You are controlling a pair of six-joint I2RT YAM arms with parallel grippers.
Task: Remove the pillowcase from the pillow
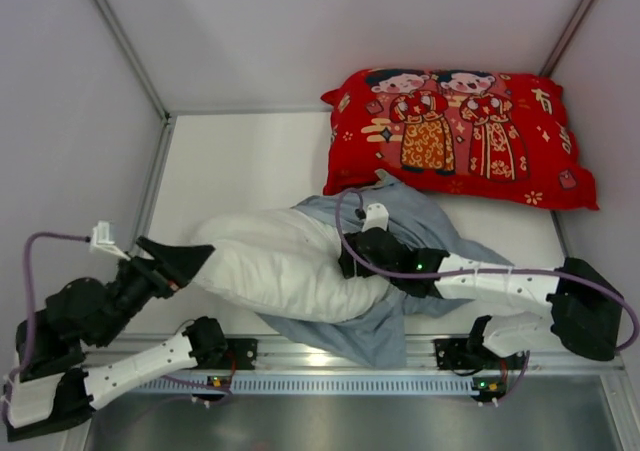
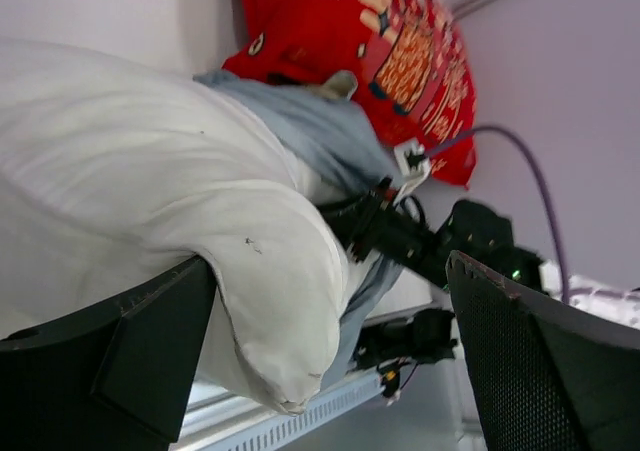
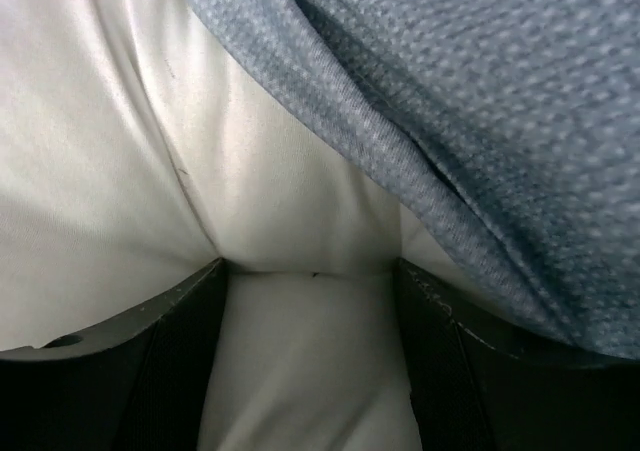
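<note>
Left fingers [image 2: 130, 371] stand spread wide and hold nothing. We see the bare left end of the pillow [image 1: 280, 266] beyond and below them. In the left wrist view it shows behind one finger, and the other finger stands well clear of it.

Right fingers [image 3: 160, 371] have closed on a broad fold of the pillow's white cloth. That fold fills the whole gap and touches both inner faces, and creases run out from the two tips. The pillowcase [image 1: 440, 226] shows only its blue-grey side. In the right wrist view its hem drapes just past the tips and lies over the end of one finger, though neither finger seems to clamp it.

From above, we see the pillow lying across the near half of the desk [image 1: 240, 166]. Its left part is uncovered and its right end is hidden in the bunched pillowcase under the right arm. The case spreads toward the near edge of the desk, and on the far side it reaches the red printed pillow [image 1: 460, 136] in the far right corner.
</note>
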